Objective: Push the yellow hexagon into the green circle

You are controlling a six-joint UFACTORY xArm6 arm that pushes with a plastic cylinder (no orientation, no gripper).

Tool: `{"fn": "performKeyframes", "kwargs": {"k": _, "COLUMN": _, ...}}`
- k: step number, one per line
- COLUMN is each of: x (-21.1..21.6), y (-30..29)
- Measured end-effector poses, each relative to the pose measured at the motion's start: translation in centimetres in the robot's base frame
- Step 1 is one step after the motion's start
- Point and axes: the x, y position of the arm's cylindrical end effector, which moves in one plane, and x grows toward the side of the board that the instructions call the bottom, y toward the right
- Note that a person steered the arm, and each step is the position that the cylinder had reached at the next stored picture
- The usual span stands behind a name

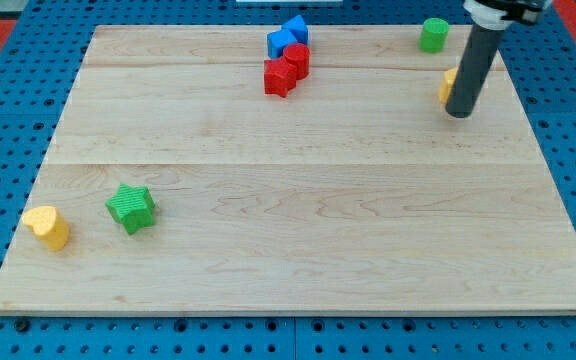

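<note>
The yellow hexagon (448,85) sits near the board's right edge toward the view's top, mostly hidden behind my rod. My tip (459,114) rests on the board just below and right of it, touching or nearly touching it. The green circle (433,35) stands near the view's top right, above and slightly left of the hexagon, a short gap apart.
Two blue blocks (287,38) and two red blocks (286,69) cluster at the top centre. A green star (131,208) and a yellow heart-like block (48,226) lie at the lower left. The wooden board (298,190) lies on a blue pegboard.
</note>
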Motion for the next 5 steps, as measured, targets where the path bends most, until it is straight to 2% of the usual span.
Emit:
{"fn": "performKeyframes", "kwargs": {"k": 1, "x": -0.3, "y": 0.6}}
{"fn": "performKeyframes", "kwargs": {"k": 3, "x": -5.1, "y": -0.1}}
{"fn": "performKeyframes", "kwargs": {"k": 5, "x": -7.9, "y": 0.2}}
